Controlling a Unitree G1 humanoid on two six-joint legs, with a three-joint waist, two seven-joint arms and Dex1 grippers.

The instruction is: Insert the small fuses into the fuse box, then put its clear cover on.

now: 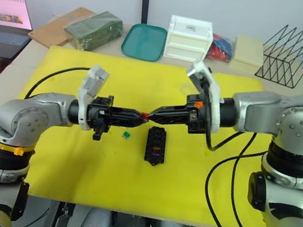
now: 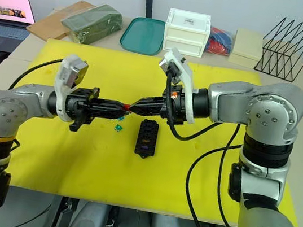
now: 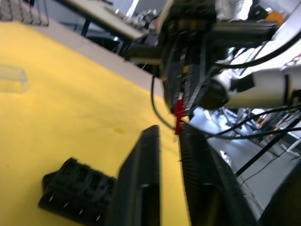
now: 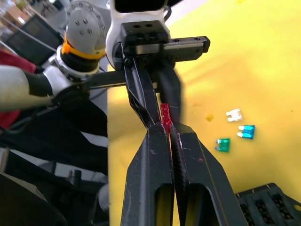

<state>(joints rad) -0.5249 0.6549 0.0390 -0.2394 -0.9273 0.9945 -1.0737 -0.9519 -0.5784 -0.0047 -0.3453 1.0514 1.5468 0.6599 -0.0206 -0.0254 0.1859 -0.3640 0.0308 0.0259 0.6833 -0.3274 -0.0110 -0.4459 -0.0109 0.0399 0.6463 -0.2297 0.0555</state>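
Note:
My two grippers meet tip to tip a little above the yellow mat (image 1: 73, 176). The right gripper (image 1: 150, 114) is shut on a small red fuse (image 4: 165, 118). The left gripper (image 1: 139, 114) is open, its fingertips (image 3: 153, 134) standing on either side of that fuse with a narrow gap. Just below them lies the black fuse box (image 1: 156, 144), with a purple fuse in one slot. A green fuse (image 1: 126, 135) lies loose on the mat beside it, and the right wrist view adds a blue fuse (image 4: 247, 131) and a white fuse (image 4: 233, 114). The clear cover (image 3: 11, 79) rests on the mat.
Behind the mat stand a teal tray (image 1: 144, 41), a white drawer box (image 1: 189, 38), a green package (image 1: 94, 29), a cream box (image 1: 247, 49) and a black wire rack (image 1: 294, 55). A laptop (image 1: 7, 12) sits far left. Black cables trail over the mat's right side.

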